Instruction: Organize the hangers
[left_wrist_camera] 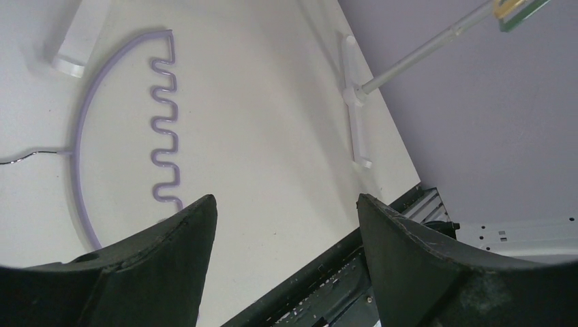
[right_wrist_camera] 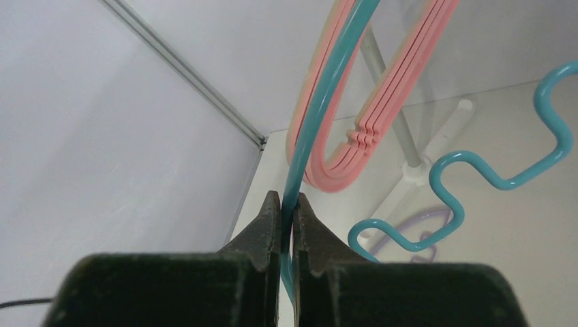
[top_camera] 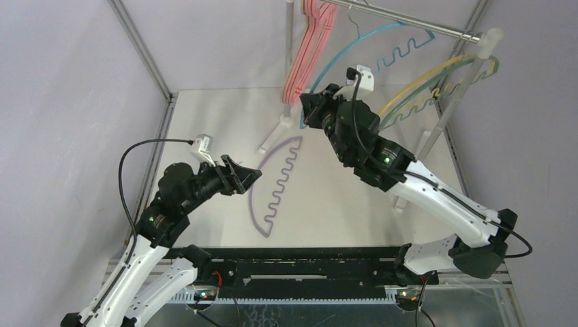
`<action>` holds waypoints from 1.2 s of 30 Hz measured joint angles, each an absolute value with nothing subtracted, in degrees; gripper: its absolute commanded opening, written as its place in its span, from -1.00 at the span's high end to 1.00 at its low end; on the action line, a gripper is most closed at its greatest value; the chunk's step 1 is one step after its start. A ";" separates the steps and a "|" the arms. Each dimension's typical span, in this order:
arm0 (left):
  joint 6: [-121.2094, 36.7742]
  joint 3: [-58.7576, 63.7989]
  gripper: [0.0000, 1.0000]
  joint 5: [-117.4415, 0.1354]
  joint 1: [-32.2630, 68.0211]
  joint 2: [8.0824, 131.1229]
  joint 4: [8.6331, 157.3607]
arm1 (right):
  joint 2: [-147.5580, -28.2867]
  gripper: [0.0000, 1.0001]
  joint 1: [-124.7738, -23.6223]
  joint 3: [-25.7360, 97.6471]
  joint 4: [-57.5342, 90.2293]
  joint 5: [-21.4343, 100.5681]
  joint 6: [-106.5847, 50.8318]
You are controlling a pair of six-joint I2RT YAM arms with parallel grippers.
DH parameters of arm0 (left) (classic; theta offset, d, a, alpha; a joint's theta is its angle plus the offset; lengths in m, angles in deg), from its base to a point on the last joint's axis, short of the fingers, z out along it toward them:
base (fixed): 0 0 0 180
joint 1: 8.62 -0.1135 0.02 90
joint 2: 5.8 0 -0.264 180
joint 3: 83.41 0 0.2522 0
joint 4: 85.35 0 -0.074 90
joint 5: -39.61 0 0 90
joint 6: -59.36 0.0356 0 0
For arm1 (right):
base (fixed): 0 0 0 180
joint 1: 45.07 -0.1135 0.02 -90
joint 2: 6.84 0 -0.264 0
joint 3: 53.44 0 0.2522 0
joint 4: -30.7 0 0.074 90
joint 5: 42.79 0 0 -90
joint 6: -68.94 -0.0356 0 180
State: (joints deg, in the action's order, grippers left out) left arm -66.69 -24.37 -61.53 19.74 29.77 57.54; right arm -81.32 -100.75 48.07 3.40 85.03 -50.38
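Observation:
A purple hanger (top_camera: 276, 184) with a wavy bar lies flat on the table; it also shows in the left wrist view (left_wrist_camera: 160, 122). My left gripper (top_camera: 247, 178) is open and empty just left of it. My right gripper (top_camera: 308, 109) is shut on the arc of a blue hanger (top_camera: 368, 42), whose hook is at the grey rail (top_camera: 409, 20); the pinched arc shows in the right wrist view (right_wrist_camera: 320, 102). Pink hangers (top_camera: 307, 51) hang at the rail's left end, next to the blue arc (right_wrist_camera: 382, 88). Yellow (top_camera: 422, 80) and green (top_camera: 443, 88) hangers hang at the right.
The rail stands on white poles with feet on the table (top_camera: 274, 135), (top_camera: 443, 116). One pole foot shows in the left wrist view (left_wrist_camera: 354, 102). Grey walls enclose the table on the left and right. A black frame (top_camera: 307, 262) runs along the near edge.

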 measured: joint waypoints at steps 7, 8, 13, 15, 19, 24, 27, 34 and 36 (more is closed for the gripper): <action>-66.52 -24.37 -0.59 -61.51 19.74 29.77 57.10 | -86.63 1.00 -95.27 50.40 4.04 78.91 -50.32; -66.41 -24.37 -0.59 -61.51 19.74 29.79 57.01 | -87.07 1.00 -94.72 50.58 4.19 78.02 -50.32; -65.88 -24.37 -0.59 -61.40 19.74 30.29 56.58 | -88.51 1.00 -91.20 50.82 4.82 74.15 -50.40; -65.51 -24.37 -0.59 -61.27 19.74 30.93 56.47 | -88.99 1.00 -89.82 50.91 5.30 72.88 -50.56; -64.90 -24.37 -0.60 -61.07 19.74 32.44 56.25 | -90.83 1.00 -86.57 51.93 5.98 69.84 -51.41; -64.64 -24.37 -0.60 -61.03 18.17 34.07 56.25 | -93.93 1.00 -83.48 52.57 6.77 65.91 -52.79; -64.64 -24.37 -0.59 -61.05 17.58 34.58 56.25 | -95.81 1.00 -82.11 52.61 7.05 63.22 -53.60; -64.66 -24.39 -0.70 -61.05 17.07 34.69 56.25 | -96.64 0.69 -80.73 52.61 7.58 59.66 -55.30; -64.66 -25.05 -0.76 -61.05 16.88 34.64 56.40 | -96.51 0.42 -80.91 52.46 7.53 59.61 -55.98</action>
State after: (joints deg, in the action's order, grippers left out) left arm -64.66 -25.05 -61.05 16.88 34.64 56.40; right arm -96.51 -80.91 52.46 7.53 59.61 -55.98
